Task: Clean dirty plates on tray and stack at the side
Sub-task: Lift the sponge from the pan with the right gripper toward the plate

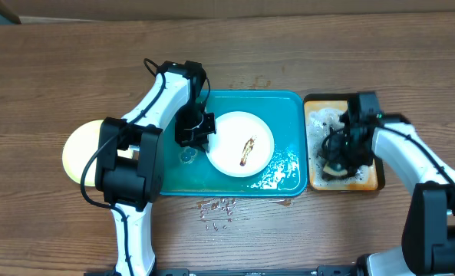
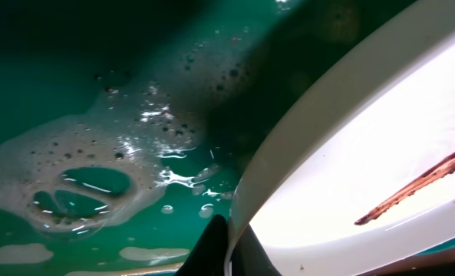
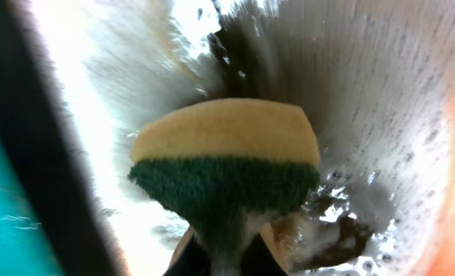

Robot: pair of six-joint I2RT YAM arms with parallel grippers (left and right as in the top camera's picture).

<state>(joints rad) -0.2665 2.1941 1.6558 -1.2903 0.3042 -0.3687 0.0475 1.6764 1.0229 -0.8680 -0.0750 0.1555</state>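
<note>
A white plate (image 1: 242, 143) with a brown smear in its middle lies on the wet teal tray (image 1: 288, 103). My left gripper (image 1: 199, 136) is shut on the plate's left rim; in the left wrist view the rim (image 2: 288, 161) runs between the two fingers (image 2: 229, 249). A pale yellow-green plate (image 1: 80, 149) sits on the table left of the tray, partly hidden by my left arm. My right gripper (image 1: 342, 153) is over the small orange-brown tray (image 1: 369, 180), shut on a yellow-and-green sponge (image 3: 227, 165). The third plate is not in view.
Soapy foam lies in the teal tray's lower right corner (image 1: 277, 172) and near the plate (image 2: 81, 192). Water drops (image 1: 215, 207) are on the wooden table in front of the tray. The small tray holds foam and dark residue (image 3: 342, 238).
</note>
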